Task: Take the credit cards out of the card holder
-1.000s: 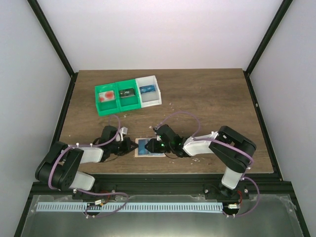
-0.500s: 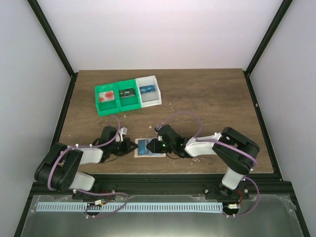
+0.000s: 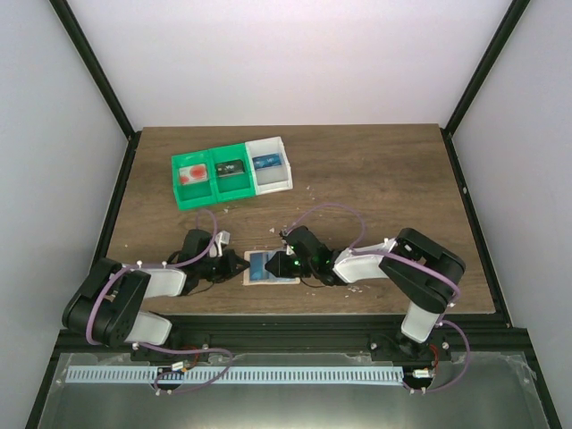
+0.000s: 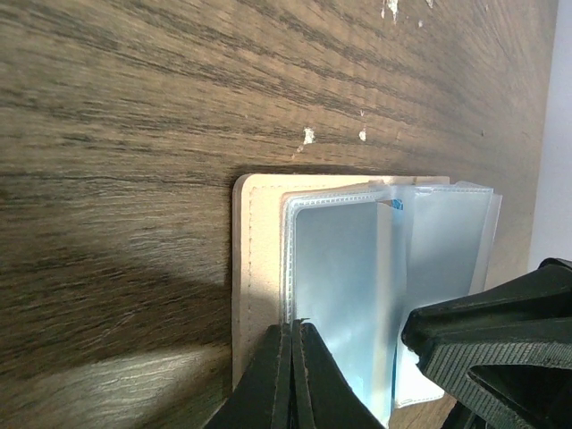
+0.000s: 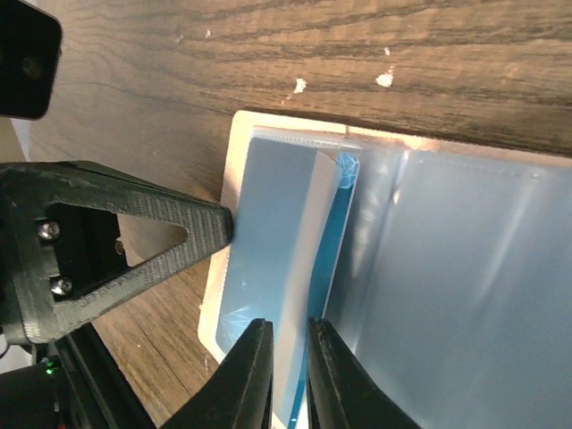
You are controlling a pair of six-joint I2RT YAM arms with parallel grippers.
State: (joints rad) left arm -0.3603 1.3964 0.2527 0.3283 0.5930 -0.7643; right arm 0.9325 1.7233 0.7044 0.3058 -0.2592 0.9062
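Card holder lies flat on the tabletop, close to its near edge, between the two arms. Left hand is fully closed with nothing in it, tips pressing on the holder's left edge. Right hand is almost closed, its fingers either side of the blue card in a pocket. Can't tell if it's actually biting. I'd guess the card's light, stiff and slick and the pockets floppy, so pinch the exposed edge and slide it out flat, rightward. There's bare wood on the right. Trays sit far-left.
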